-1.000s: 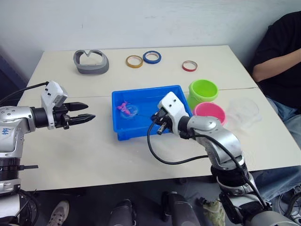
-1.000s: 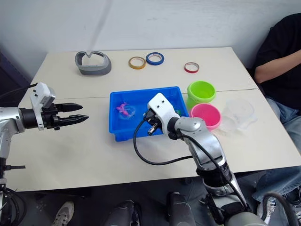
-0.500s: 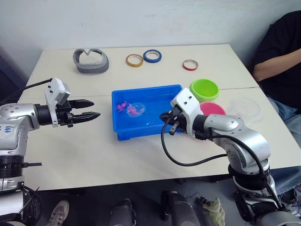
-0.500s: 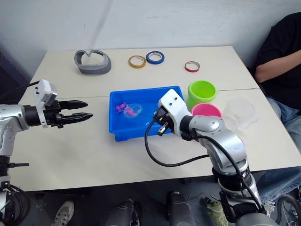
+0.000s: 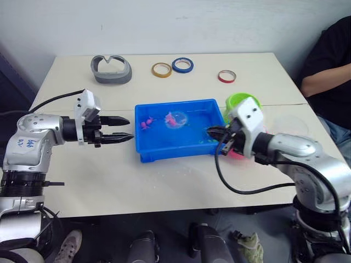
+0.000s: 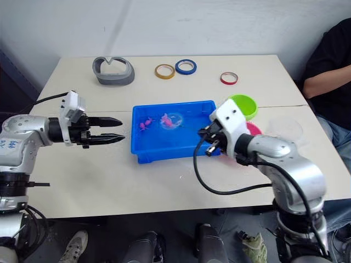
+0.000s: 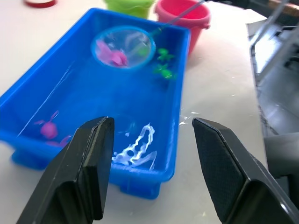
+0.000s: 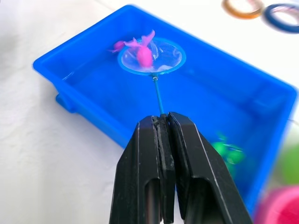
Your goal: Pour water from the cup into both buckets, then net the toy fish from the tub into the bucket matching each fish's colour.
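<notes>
Though tiny, vivid pink fish (image 8: 144, 55)

Gleaming wet and glossy, the blue plastic tub (image 7: 180, 70), highlights rippling across its floor. Showing smooth matt black plastic on the left gripper's fingers (image 7: 93, 168). Looking sheer and fine, the net (image 8: 150, 57), probably mesh on a thin wire handle. Lying matt and pale, the table (image 5: 164, 186).

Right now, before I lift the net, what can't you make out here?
- Pink bucket: right gripper and arm cover it in the left eye view.
- Water level in green bucket: inside not visible.
- Cup: faint; contents unreadable.
- Green fish: blurred, count unclear.
</notes>
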`<state>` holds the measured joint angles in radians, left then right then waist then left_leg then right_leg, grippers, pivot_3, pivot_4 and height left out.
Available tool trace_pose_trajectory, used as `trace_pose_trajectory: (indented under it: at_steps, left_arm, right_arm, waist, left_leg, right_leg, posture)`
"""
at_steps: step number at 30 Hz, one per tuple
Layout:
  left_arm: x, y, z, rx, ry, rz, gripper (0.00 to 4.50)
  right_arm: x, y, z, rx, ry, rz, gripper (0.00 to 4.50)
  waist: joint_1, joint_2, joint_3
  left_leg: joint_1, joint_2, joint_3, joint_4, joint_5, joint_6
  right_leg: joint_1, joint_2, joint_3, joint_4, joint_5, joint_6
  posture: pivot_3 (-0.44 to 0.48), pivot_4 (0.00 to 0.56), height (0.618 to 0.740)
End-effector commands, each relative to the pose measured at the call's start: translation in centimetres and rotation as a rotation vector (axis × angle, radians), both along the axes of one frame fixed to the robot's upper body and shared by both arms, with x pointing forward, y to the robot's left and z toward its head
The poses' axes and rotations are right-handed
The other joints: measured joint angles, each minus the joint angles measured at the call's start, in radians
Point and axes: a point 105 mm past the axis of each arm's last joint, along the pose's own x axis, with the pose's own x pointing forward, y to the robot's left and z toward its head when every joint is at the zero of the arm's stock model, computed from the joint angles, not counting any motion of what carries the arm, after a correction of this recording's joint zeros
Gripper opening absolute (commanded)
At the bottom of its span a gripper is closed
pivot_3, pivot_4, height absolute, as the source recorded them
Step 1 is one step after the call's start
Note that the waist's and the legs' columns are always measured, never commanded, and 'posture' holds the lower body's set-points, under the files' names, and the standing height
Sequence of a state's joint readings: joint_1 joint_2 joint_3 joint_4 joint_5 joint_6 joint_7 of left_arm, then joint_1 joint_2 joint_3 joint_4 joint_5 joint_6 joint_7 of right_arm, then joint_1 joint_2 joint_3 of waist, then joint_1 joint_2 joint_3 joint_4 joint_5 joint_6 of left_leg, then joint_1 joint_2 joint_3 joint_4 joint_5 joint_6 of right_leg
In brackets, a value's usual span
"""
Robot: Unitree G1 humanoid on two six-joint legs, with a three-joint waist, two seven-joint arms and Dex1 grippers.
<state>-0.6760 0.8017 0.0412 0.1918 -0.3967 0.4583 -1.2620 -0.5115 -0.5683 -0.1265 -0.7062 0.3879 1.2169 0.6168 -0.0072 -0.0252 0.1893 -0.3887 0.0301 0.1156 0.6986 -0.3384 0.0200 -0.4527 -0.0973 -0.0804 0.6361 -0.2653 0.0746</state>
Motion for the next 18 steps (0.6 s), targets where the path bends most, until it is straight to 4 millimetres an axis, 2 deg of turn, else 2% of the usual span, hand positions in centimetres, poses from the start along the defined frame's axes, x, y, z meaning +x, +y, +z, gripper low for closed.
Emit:
trace_pose_trajectory:
  at_steps: [1,4,11,15,18]
  left_arm:
    - [0.5,-1.6,0.9,-0.020,-0.038,-0.083,2.97]
    - [1.1,-3.1,1.1,-0.046,-0.044,-0.137,2.97]
    - [2.6,-4.9,1.0,-0.068,-0.051,-0.214,2.97]
    - [3.1,-6.1,1.1,-0.082,-0.061,-0.259,2.97]
    - [3.4,-7.1,1.0,-0.087,-0.064,-0.286,2.97]
  right_arm:
    - [-1.3,-2.1,2.4,-0.009,-0.138,-0.050,0.00]
    - [-2.6,-5.2,3.5,-0.034,-0.195,-0.166,0.00]
    - [-5.1,-10.2,3.5,-0.105,-0.230,-0.395,0.00]
    - [-6.3,-11.7,2.9,-0.178,-0.226,-0.463,0.00]
    - [-6.2,-12.3,2.3,-0.288,-0.250,-0.498,0.00]
  waist:
    - [0.004,0.000,0.000]
    - [0.011,0.000,0.000]
    - [0.007,0.000,0.000]
    - [0.011,0.000,0.000]
    - [0.009,0.000,0.000]
  left_leg:
    - [0.000,0.000,0.000,0.000,0.000,0.000]
    - [0.000,0.000,0.000,0.000,0.000,0.001]
    - [0.001,-0.002,0.000,0.001,0.000,0.004]
    - [0.002,-0.002,0.000,0.001,0.000,0.005]
    - [0.002,-0.003,0.000,0.001,0.000,0.006]
  right_leg:
    - [0.000,0.001,0.000,0.000,0.000,0.000]
    - [0.000,0.002,0.000,0.000,0.000,0.001]
    - [0.004,0.002,0.000,-0.008,0.002,0.004]
    - [0.004,0.002,0.000,-0.008,0.002,0.004]
    - [0.005,0.002,0.001,-0.009,0.003,0.005]
  posture:
    - [0.000,0.150,0.713]
    - [0.000,0.150,0.713]
    - [0.000,0.150,0.713]
    - [0.000,0.150,0.713]
    - [0.000,0.150,0.713]
